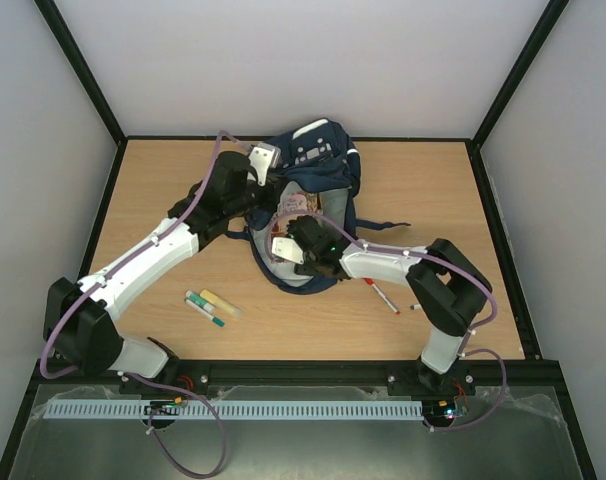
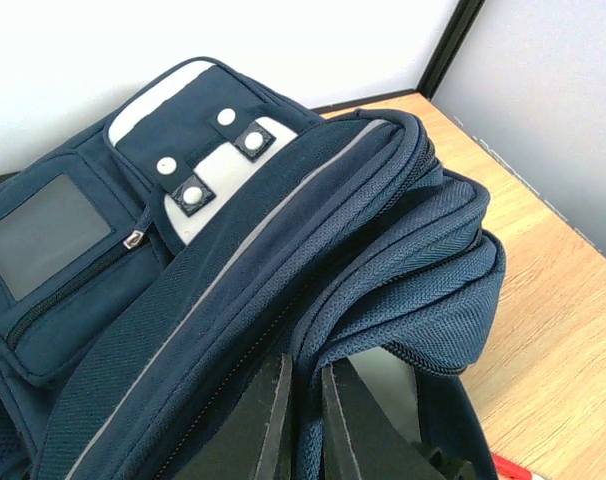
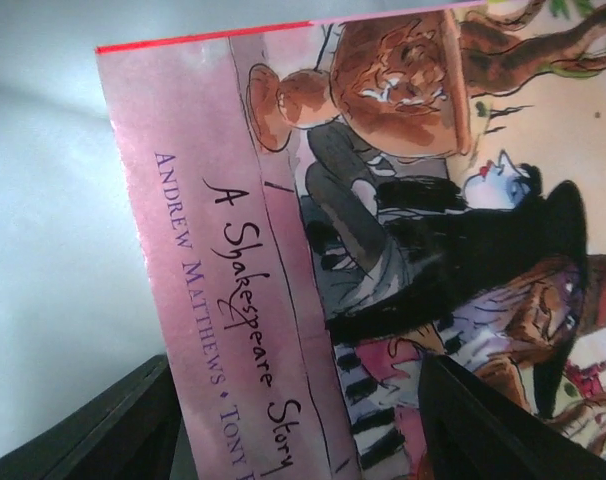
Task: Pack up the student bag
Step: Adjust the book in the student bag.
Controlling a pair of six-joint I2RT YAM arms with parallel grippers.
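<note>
The student bag (image 1: 328, 165) is a navy backpack lying open at the back middle of the table. My left gripper (image 1: 267, 196) is shut on the navy fabric edge of the bag's opening (image 2: 305, 405) and holds it up. In the left wrist view the bag (image 2: 283, 250) shows its grey stripe and white patches with snaps. A pink picture book, "A Shakespeare Story" (image 3: 283, 250), lies in the opening and also shows in the top view (image 1: 294, 204). My right gripper (image 1: 301, 231) is open inside the opening, its fingers (image 3: 483, 430) wide apart on either side of the book (image 3: 298, 440).
A green marker (image 1: 205, 311) and a yellow highlighter (image 1: 221, 302) lie on the table at the front left. A red pen (image 1: 385, 297) lies to the right of the bag, near my right arm. A dark strap (image 1: 383, 224) trails to the right.
</note>
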